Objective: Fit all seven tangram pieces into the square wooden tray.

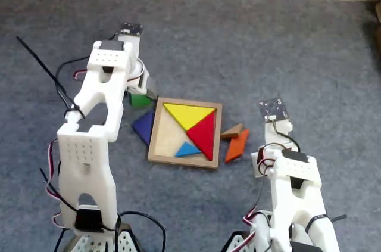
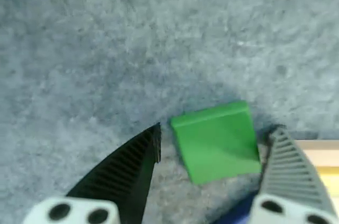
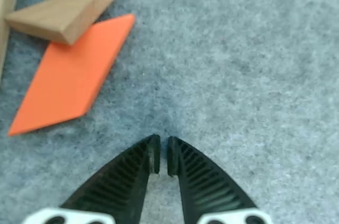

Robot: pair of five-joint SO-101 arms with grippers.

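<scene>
Wooden tray point(image 1: 168, 136) lies on grey carpet point(image 1: 268, 43) between the two arms. Inside it: yellow triangle point(image 1: 187, 115), red triangle point(image 1: 204, 133), small light-blue triangle point(image 1: 187, 149); the rest of the floor is bare wood.

Outside the tray:
- dark blue piece point(image 1: 143, 127), against the edge on the left arm's side
- green square point(image 2: 217, 142), near the corner beyond it
- brown triangle point(image 3: 63, 12) and orange parallelogram point(image 3: 71, 75), touching each other, just beside the opposite edge

Left gripper point(image 2: 215, 139): spread, one finger either side of the green square; contact not discernible.

Right gripper point(image 3: 160, 155): fingers pressed almost together, holding nothing, low over carpet near the orange parallelogram.
</scene>
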